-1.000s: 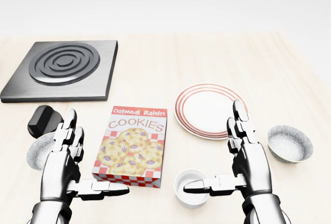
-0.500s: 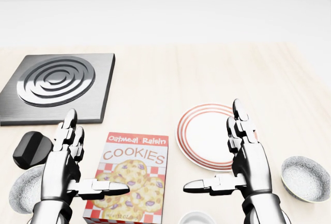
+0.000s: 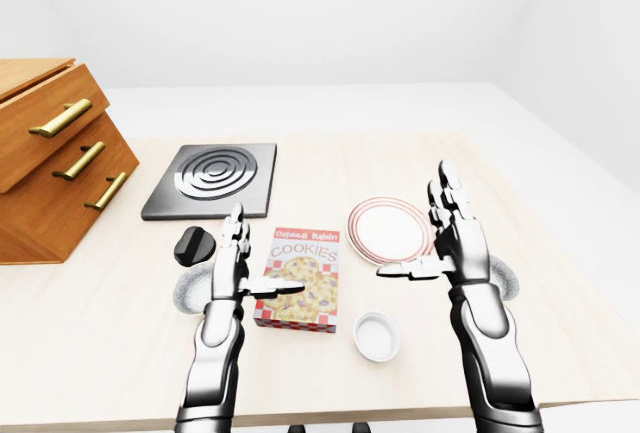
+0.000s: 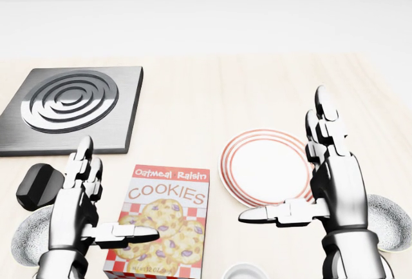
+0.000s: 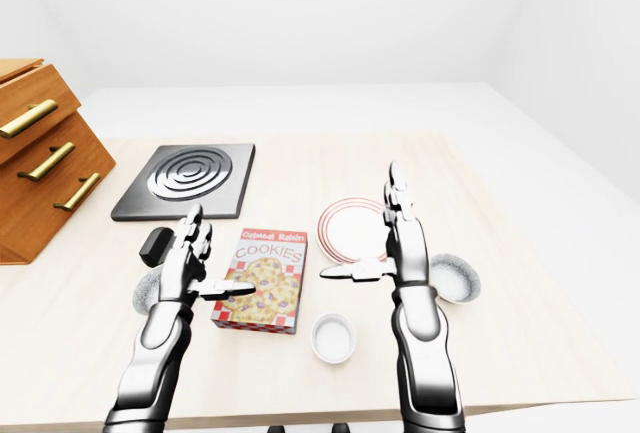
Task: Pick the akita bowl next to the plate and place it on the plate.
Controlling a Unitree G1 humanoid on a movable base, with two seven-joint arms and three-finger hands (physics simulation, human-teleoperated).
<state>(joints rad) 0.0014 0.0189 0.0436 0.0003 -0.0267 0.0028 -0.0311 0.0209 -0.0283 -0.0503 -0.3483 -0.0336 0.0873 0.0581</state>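
Observation:
The red-ringed white plate (image 4: 267, 168) lies right of centre on the pale wooden table. A speckled grey bowl (image 5: 452, 275) sits just right of it, partly covered by my right wrist in the head view. A second speckled bowl (image 4: 29, 237) lies at the lower left. My right hand (image 4: 293, 176) hovers open over the plate's right rim, fingers up and thumb pointing left. My left hand (image 4: 119, 192) is open beside the cookie box, holding nothing.
An Oatmeal Raisin cookie box (image 4: 164, 218) lies flat between my hands. A black object (image 4: 37, 184) sits by the left bowl, a small white bowl (image 5: 333, 337) below the plate, a dark burner plate (image 4: 71, 105) upper left. A wooden drawer cabinet (image 3: 50, 153) stands far left.
The camera tilted up first, so everything slid down the picture. Since then my right hand has risen and moved right, over the plate's edge and part of the right bowl. The left hand barely moved.

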